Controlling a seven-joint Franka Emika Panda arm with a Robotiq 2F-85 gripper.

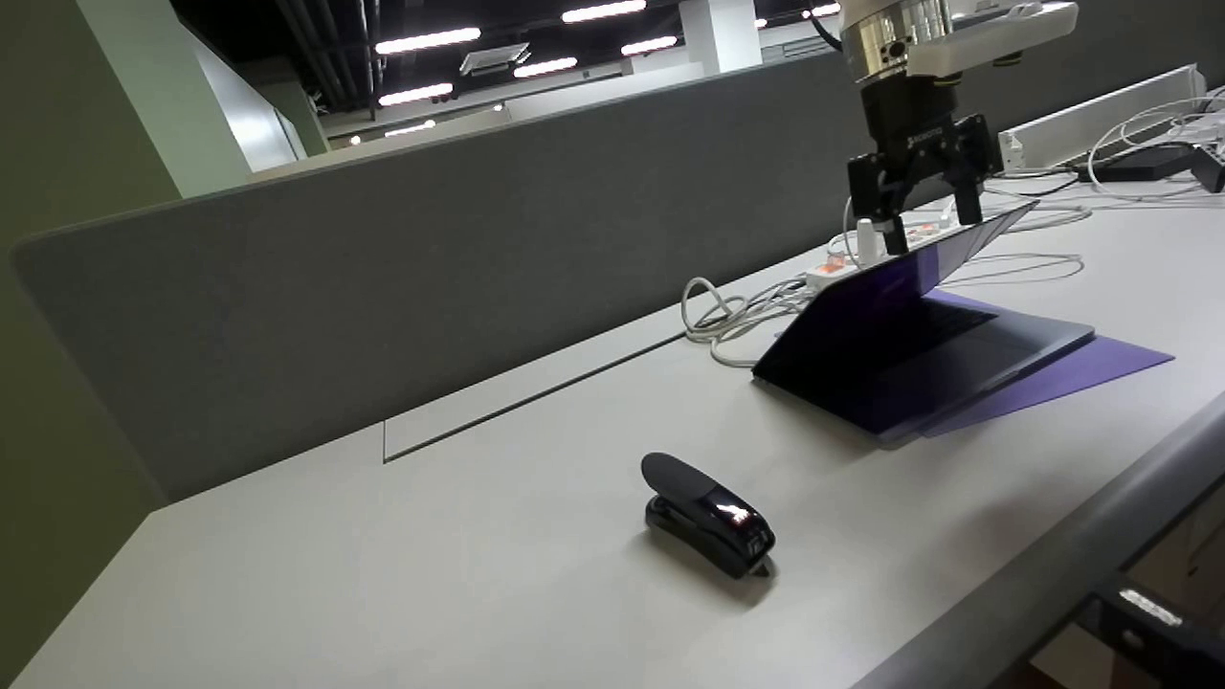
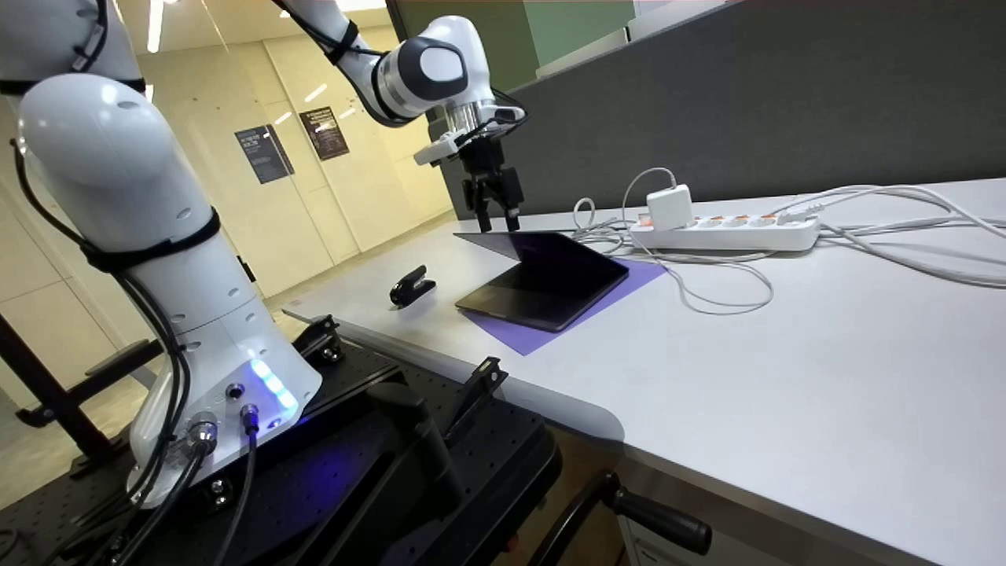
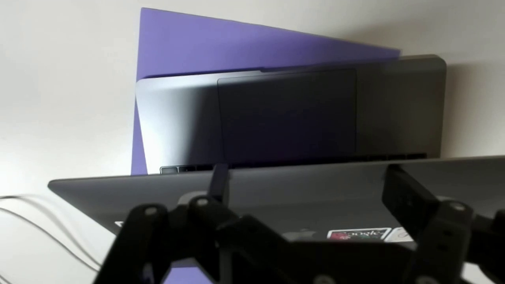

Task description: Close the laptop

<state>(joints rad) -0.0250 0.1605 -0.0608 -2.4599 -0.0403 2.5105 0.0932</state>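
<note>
The gripper (image 1: 933,230) is spread wide, with nothing held between its two fingers (image 3: 408,199). These are poised at the outer face of the lid (image 3: 303,197), near its top edge; whether contact is made cannot be told for certain, the tips being blurred in the wrist view. Beneath, the laptop (image 2: 542,283) is seated partly on a purple sheet (image 3: 221,43) on the table (image 2: 825,362), its lid raised part-way above the base (image 3: 288,114). The closing is probably best done with both fingertips pressed evenly close to that edge, the lid being led forward and down along its arc, slowly enough that the base is not slid along with the sheet; the last stretch should be pressed straight down until flat.

Counted outward: three stickers (image 3: 359,234), at least in part, are seen on the one lid; one laptop, one sheet; one power strip (image 2: 727,234), topped by one white charger (image 2: 670,207); several cables (image 1: 756,311), too tangled to be numbered; one stapler (image 1: 708,517); one grey divider (image 1: 478,268); and two posters (image 2: 265,153) on the far wall (image 2: 385,173).
</note>
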